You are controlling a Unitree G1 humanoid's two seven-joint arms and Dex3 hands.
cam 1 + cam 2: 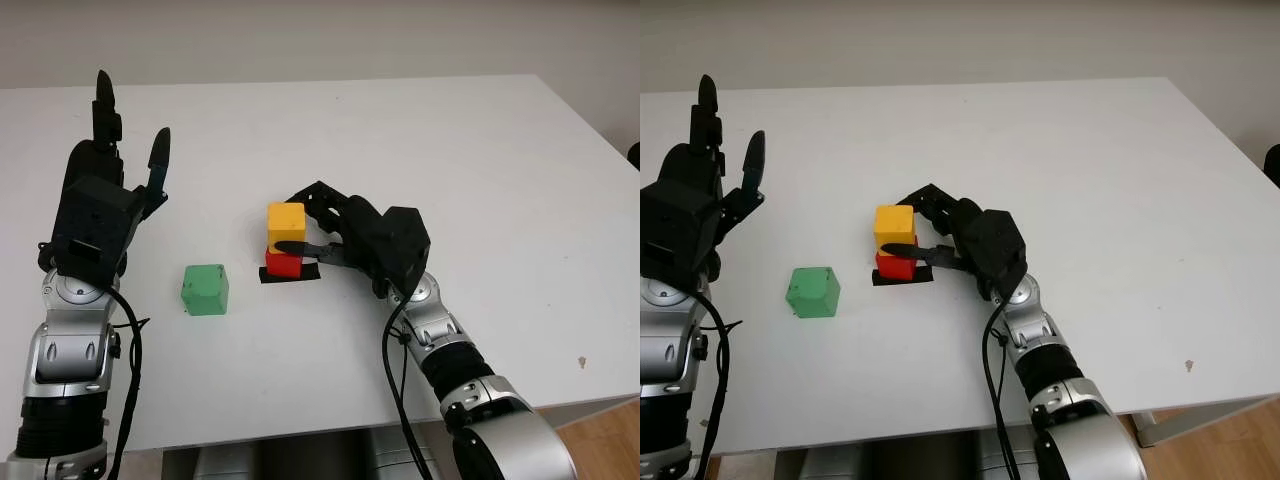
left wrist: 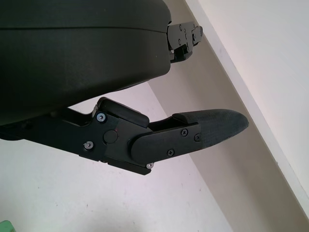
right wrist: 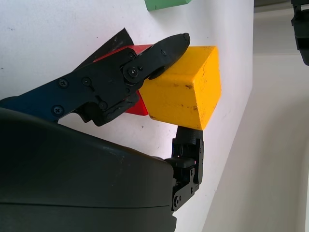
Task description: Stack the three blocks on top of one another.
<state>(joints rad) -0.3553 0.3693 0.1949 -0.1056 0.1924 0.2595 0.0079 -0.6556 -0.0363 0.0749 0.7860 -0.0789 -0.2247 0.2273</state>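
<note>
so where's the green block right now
In the head view the green block sits alone on the table, left of the yellow block, below the open left hand.

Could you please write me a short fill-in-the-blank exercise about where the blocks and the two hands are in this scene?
1. The yellow block sits on top of the ____ block.
2. The right hand is shut on the ____ block.
3. The block standing alone on the table is ____ in colour.
4. The open left hand is raised beyond the ____ block.

Missing words: red; yellow; green; green
</note>
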